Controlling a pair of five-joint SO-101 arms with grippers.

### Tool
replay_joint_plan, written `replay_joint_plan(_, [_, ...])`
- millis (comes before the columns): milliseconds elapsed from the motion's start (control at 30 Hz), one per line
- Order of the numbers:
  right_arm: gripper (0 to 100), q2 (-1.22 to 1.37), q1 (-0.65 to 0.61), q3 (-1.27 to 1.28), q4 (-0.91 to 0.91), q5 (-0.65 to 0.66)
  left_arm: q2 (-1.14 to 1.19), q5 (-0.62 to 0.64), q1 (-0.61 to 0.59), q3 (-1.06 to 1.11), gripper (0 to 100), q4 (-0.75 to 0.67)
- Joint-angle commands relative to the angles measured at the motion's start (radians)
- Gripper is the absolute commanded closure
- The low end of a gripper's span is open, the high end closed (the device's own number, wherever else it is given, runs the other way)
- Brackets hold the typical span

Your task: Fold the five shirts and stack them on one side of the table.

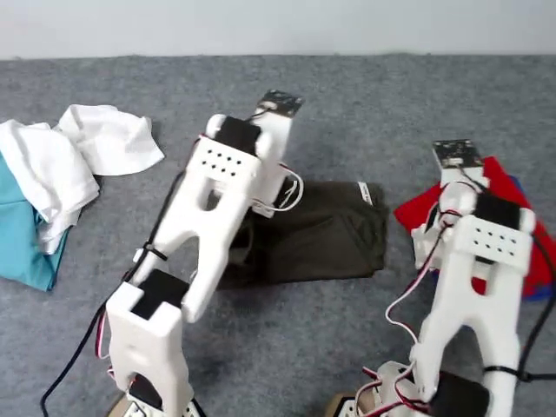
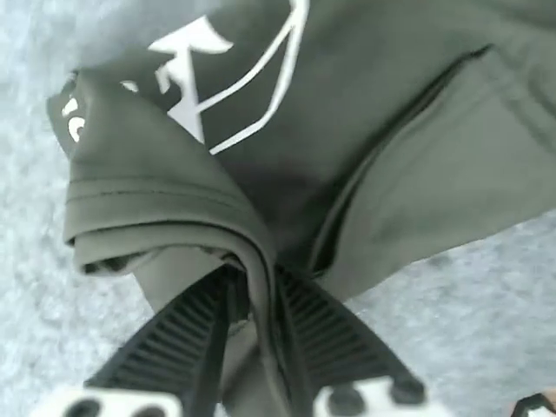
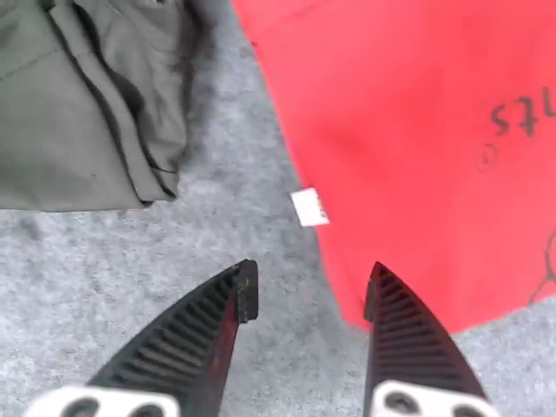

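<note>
Pinching olive shirt (image 2: 391, 130) by its fold in left pincer (image 2: 254, 276), bulk toward right pincer (image 3: 313, 282), part open near red shirt (image 3: 417, 130).

Dead centre of the grey table (image 1: 365, 104) lies the olive shirt (image 1: 326, 234), only partly folded, its left part bunched in the left pincer, with a small white tag at its 1 o'clock corner. The left arm (image 1: 208, 217) slants in from 7 o'clock, and its wrist sits over the shirt's 9 o'clock edge. Over at 3 o'clock, the red shirt (image 1: 417, 208) lies flat on a blue cloth (image 1: 518, 183), with the right arm (image 1: 478, 261) standing above them. Out at 10 o'clock there's crumpled white cloth (image 1: 52, 165) in two lumps, and it spills onto a teal shirt (image 1: 22, 239) at 9 o'clock.
</note>
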Motion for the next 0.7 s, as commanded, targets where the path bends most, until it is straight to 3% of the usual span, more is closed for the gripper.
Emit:
replay_joint_plan(0, [79.0, -0.039, 0.042, -0.011, 0.013, 0.012, -0.023, -0.011, 0.058, -0.101, 99, 0.018])
replay_joint_plan(433, [79.0, -0.039, 0.058, -0.009, 0.015, 0.011, 0.471, -0.011, 0.183, -0.696, 99, 0.023])
replay_joint_plan(667, [79.0, -0.039, 0.059, -0.009, 0.015, 0.012, 0.5, -0.011, 0.267, -0.725, 99, 0.025])
